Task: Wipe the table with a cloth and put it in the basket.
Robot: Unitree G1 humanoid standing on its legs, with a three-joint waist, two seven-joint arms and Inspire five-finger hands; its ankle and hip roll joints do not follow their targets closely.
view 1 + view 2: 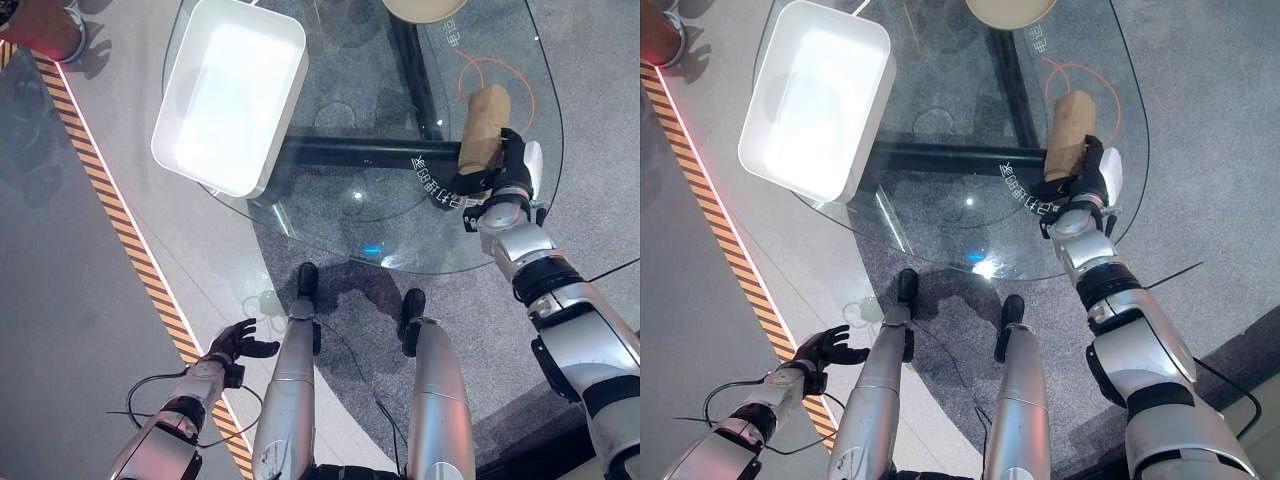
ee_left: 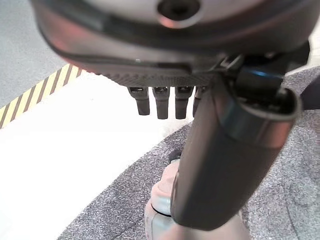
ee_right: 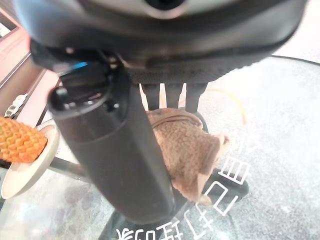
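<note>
The left hand (image 1: pixel 238 342) hangs low beside the table, fingers loosely spread and empty. The white basket (image 1: pixel 232 95) sits on the glass table (image 1: pixel 330 215). At the right, the right hand (image 1: pixel 500 175) is open around the tan cloth (image 1: pixel 484 125): soft, light and limp, best gripped by its bunched near end.

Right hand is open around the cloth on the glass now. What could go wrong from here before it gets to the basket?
1. The right hand is open around the brown cloth near the glass table's right edge; a wide stroke could push it off.
2. A plate holding an orange, scaly-looking object sits at the far edge; wiping forward may bump it.
3. The white basket overhangs the left edge, so a hard drop might tip it.
</note>
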